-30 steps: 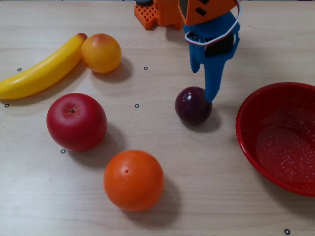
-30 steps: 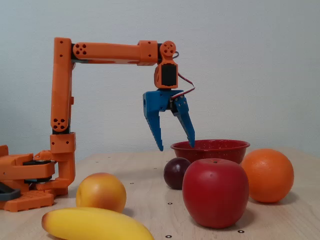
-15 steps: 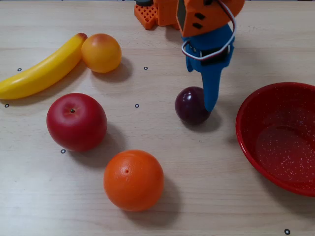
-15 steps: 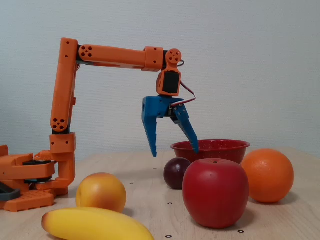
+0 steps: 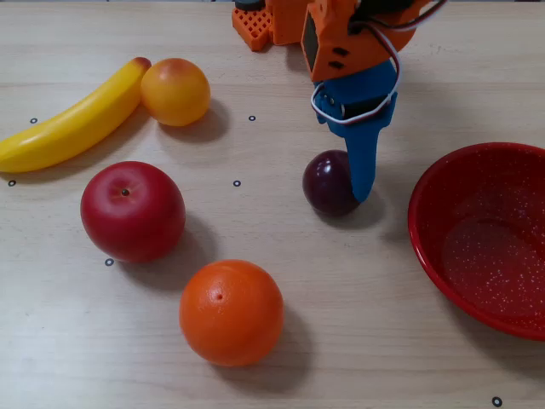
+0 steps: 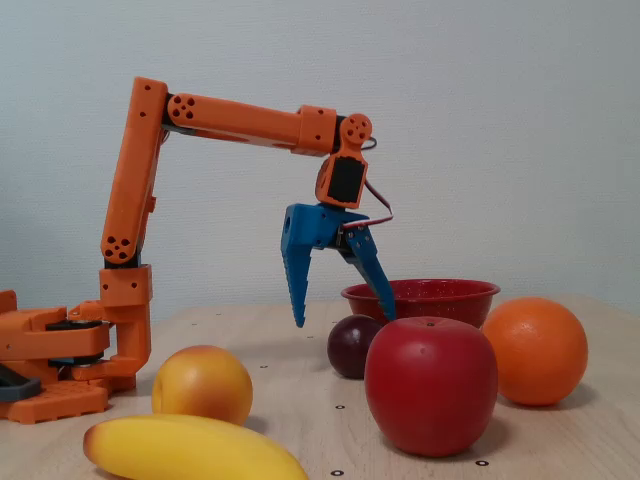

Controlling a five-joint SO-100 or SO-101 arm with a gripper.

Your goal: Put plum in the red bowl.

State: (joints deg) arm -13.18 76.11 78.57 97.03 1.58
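Above the pale wooden bench (image 5: 358, 324), the blue two-finger gripper (image 6: 343, 319) is hanging with fingers spread apart over the small glossy dark-purple plum (image 5: 332, 182), which is sitting beside the big speckled red bowl (image 5: 443, 256). Straddling it evenly before closing looks wise; being round, the plum is showing no long axis or heading.

Light wood bench (image 5: 358, 341) dotted with small black ring marks. Resting on it, overhead view: banana (image 5: 72, 119) touching a yellow-orange fruit (image 5: 175, 90) top left, red apple (image 5: 133, 210) left, orange (image 5: 231, 312) below centre, plum (image 5: 329, 183) centre, red bowl (image 5: 426, 223) right, orange arm base (image 5: 255, 24) at top edge
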